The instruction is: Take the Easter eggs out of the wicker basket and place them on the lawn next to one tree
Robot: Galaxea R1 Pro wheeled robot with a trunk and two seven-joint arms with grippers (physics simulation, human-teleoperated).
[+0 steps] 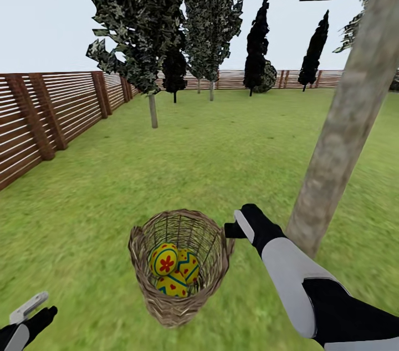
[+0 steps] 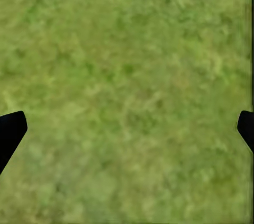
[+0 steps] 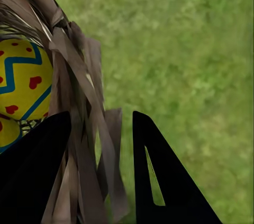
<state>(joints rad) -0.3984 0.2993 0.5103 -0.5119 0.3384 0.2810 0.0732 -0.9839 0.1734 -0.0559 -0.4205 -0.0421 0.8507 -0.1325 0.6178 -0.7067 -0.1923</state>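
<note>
The wicker basket (image 1: 180, 306) hangs from my right gripper above the lawn (image 1: 221, 157) just in front of me, and three Easter eggs lie in it: one with a red flower (image 1: 164, 258), one with a blue zigzag (image 1: 189, 264) and one with red hearts (image 1: 172, 286). My right gripper (image 1: 233, 229) is at the basket's right rim. In the right wrist view its fingers (image 3: 164, 181) are drawn in on the wicker wall (image 3: 100, 155), one inside and one outside, with an egg (image 3: 24, 75) close by inside. My left gripper (image 1: 33, 306) hangs open low at the left, over bare grass (image 2: 127, 75).
The thick grey-brown trunk of the tree (image 1: 343, 129) rises just right of the basket, behind my right arm. A brown slat fence (image 1: 50, 113) runs along the left and the back. A thin-trunked tree (image 1: 153, 110) and dark cypresses (image 1: 257, 46) stand farther off.
</note>
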